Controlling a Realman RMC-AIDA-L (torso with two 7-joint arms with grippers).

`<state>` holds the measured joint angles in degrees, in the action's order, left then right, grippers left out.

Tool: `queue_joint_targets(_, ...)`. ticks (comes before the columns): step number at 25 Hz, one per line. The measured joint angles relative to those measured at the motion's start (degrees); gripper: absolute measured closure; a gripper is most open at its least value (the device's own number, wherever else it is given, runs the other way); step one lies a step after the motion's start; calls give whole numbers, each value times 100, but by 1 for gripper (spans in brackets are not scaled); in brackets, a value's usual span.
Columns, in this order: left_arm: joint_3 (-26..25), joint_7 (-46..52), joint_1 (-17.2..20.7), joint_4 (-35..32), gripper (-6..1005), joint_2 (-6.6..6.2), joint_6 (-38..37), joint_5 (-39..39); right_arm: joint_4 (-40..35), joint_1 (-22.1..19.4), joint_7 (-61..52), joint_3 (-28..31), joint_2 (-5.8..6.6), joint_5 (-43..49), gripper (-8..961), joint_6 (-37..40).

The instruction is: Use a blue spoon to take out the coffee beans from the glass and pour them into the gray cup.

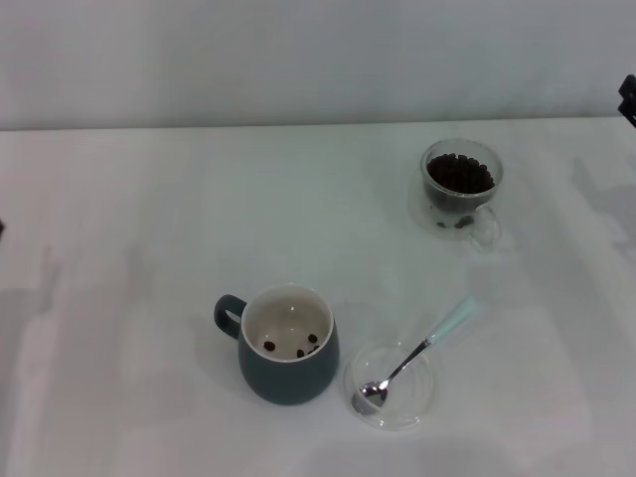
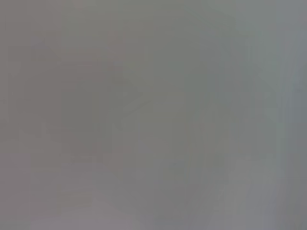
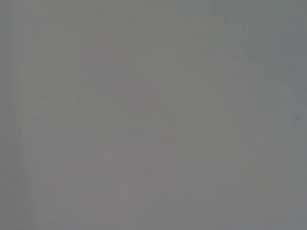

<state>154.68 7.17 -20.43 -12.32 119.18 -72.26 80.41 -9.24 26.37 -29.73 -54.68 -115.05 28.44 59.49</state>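
You are looking down on a plain white table [image 1: 129, 248] that fills nearly the whole head view, with a pale, bare wall [image 1: 298, 60] running along its far edge. Near you, a little left of centre, stands the gray cup [image 1: 286, 346], upright, handle to the left, with a few coffee beans on its cream bottom. Just beside it on the right lies a flat clear saucer [image 1: 409, 405]; the blue spoon [image 1: 421, 350] rests on it, metal bowl on the glass, pale handle reaching off toward the far right. Well apart, on the far right, the glass [image 1: 461, 187] stands upright, holding the heap of coffee beans [image 1: 459, 174], its loop handle toward the near right. At the far right edge you see only a dark sliver of the right arm [image 1: 627, 97]; whether that hand is released or clenched you cannot tell. The left gripper is out of sight. Both wrist views show nothing but flat grey
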Motion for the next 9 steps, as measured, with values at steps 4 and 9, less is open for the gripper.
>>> queue_joint_targets(4,-6,4,52,165,244,6,-35,306,-44,52,44,34,-13,-133,93,-265)
queue_joint_targets(9,-1,-21,75,309,244,-1,-54,517,-32,151,181,37,-37,-599,93,-549)
